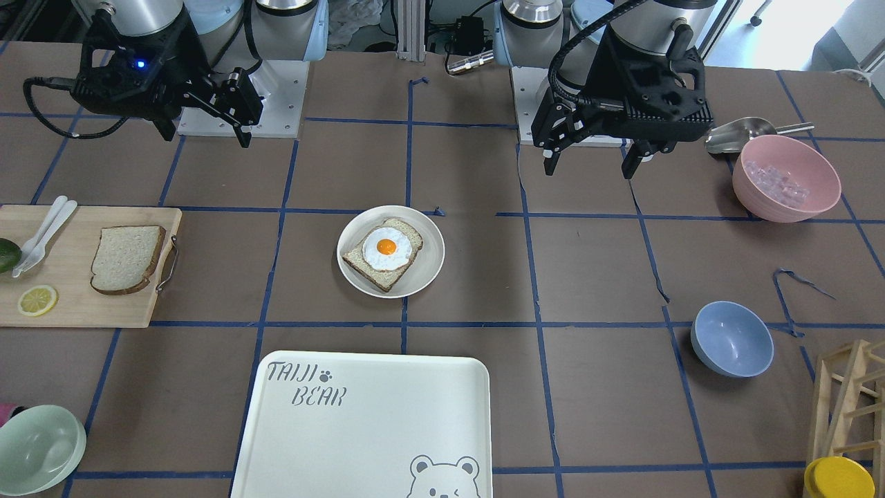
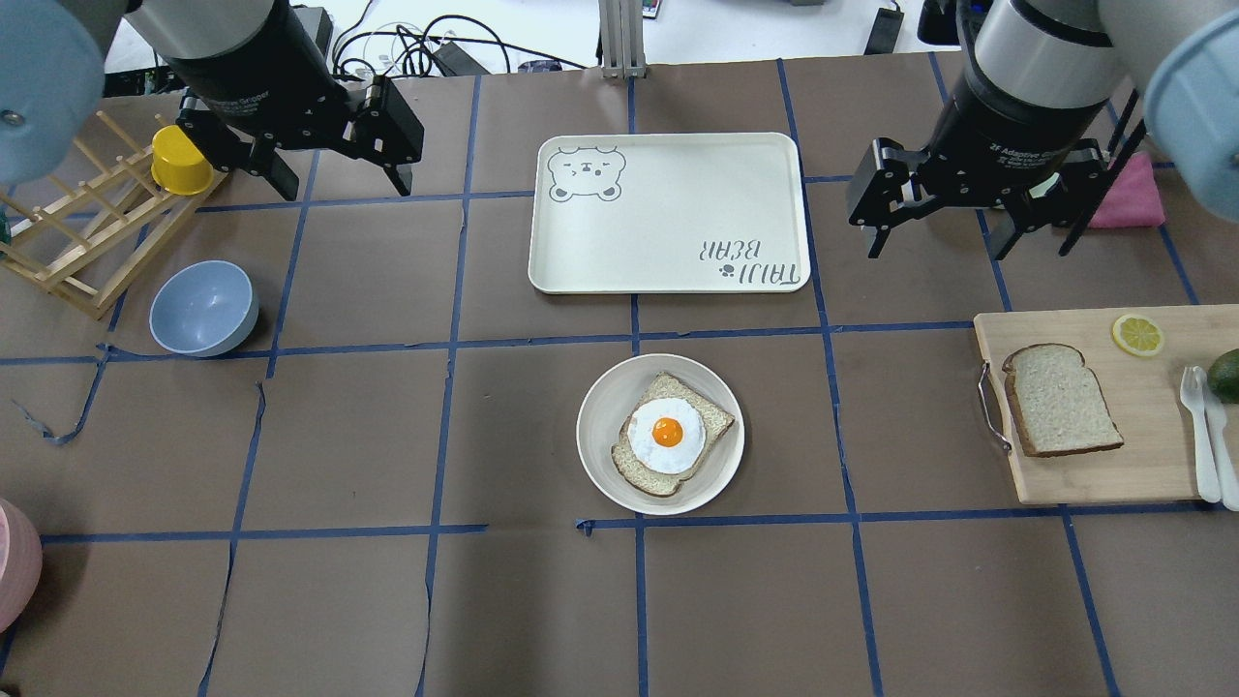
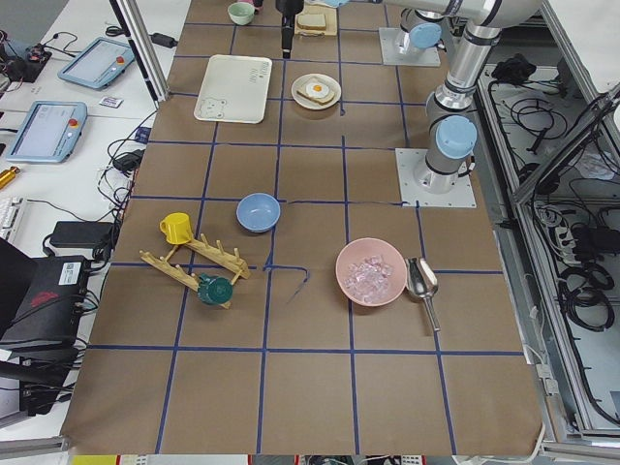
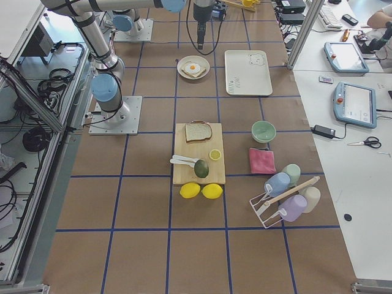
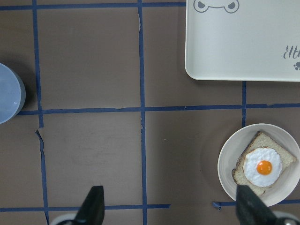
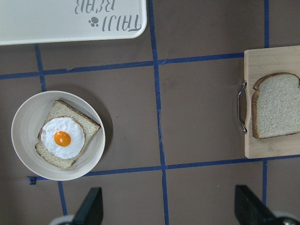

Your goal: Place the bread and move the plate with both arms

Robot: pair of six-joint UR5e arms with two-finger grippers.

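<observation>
The plain bread lies on a wooden cutting board at the right, and also shows in the right wrist view. The cream plate sits mid-table and holds a slice topped with a fried egg. My left gripper is open and empty, high above the table's left, far from the plate. My right gripper is open and empty, hovering between the tray and the board. The left wrist view shows the plate at its right, beyond the right fingertip.
A white bear-printed tray lies beyond the plate. A blue bowl, a wooden rack and a yellow cup are at the left. A pink bowl and a scoop stand by the left arm's base. The board also holds cutlery, a lemon slice and an avocado.
</observation>
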